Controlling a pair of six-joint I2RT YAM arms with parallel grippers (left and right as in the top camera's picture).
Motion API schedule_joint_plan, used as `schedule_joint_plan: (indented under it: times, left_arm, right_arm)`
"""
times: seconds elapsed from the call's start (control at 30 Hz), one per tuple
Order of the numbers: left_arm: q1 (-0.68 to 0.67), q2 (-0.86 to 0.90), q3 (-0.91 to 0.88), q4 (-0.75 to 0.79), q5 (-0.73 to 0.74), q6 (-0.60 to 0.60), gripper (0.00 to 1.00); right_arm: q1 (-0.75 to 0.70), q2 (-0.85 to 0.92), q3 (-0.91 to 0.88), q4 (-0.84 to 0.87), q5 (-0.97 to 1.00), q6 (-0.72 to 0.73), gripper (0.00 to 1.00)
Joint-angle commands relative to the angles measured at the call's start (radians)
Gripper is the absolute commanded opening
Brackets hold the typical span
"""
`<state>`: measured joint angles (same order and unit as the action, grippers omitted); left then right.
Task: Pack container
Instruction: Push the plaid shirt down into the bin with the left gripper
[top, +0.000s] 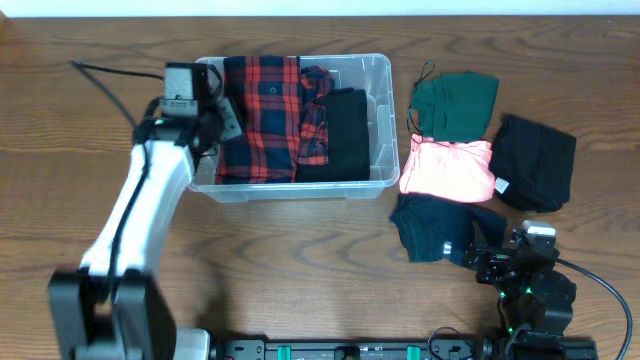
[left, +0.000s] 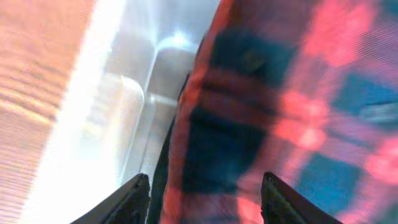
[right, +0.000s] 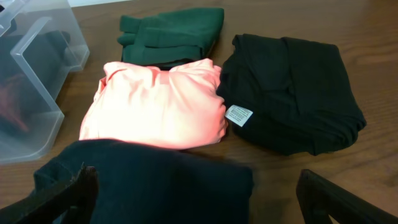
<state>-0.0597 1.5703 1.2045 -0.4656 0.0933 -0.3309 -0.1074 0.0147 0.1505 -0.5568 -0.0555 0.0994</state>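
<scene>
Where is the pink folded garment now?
Overhead, the pink garment lies on the table right of the container, between the green garment behind it and the dark garment in front.

Overhead looks down; all views share container (top: 290, 190)

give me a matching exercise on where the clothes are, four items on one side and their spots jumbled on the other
Things
1. plaid shirt
2. green garment
3. pink garment
4. black garment with the white tag

Places, as seen in the overhead view
A. on the table, farthest right
B. on the table, between the green garment and the dark garment nearest the robot
C. inside the container
D. on the table, farthest from the robot

Pairs: 1-C, 2-D, 3-B, 4-A
</scene>
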Motion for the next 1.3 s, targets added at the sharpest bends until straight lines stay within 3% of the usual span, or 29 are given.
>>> schedule_joint_plan:
  times: [0.0, 0.13, 0.27, 0.47, 0.67, 1.0, 1.27]
  left_arm:
    - [0.003, -0.145, 0.034, 0.013, -0.027, 0.032, 0.59]
    - [0.002, -0.237, 0.034, 0.073, 0.008, 0.032, 0.59]
    - [-0.002, -0.21, 0.024, 0.156, 0.083, 0.057, 0.59]
    - [-0.026, -0.002, 0.013, 0.322, 0.231, 0.117, 0.59]
    - [-0.047, 0.219, 0.013, 0.426, 0.27, 0.117, 0.59]
    - [-0.049, 0.435, 0.013, 0.38, 0.285, 0.117, 0.58]
    - [-0.048, 0.322, 0.019, 0.361, 0.299, 0.112, 0.58]
  right_arm:
    - [-0.004, -0.006, -0.002, -0.001, -0.004, 0.012, 0.99]
    - [-0.004, -0.006, -0.002, -0.001, -0.004, 0.012, 0.99]
    - [-0.004, -0.006, -0.002, 0.0, -0.004, 0.012, 0.99]
    - [-0.004, -0.006, -0.002, 0.0, -0.004, 0.012, 0.99]
    - [-0.004, -0.006, -0.002, -0.001, -0.004, 0.012, 0.99]
    - [-0.004, -0.006, -0.002, 0.0, -0.004, 0.012, 0.99]
    - [-0.004, -0.006, -0.002, -0.001, -0.004, 0.012, 0.99]
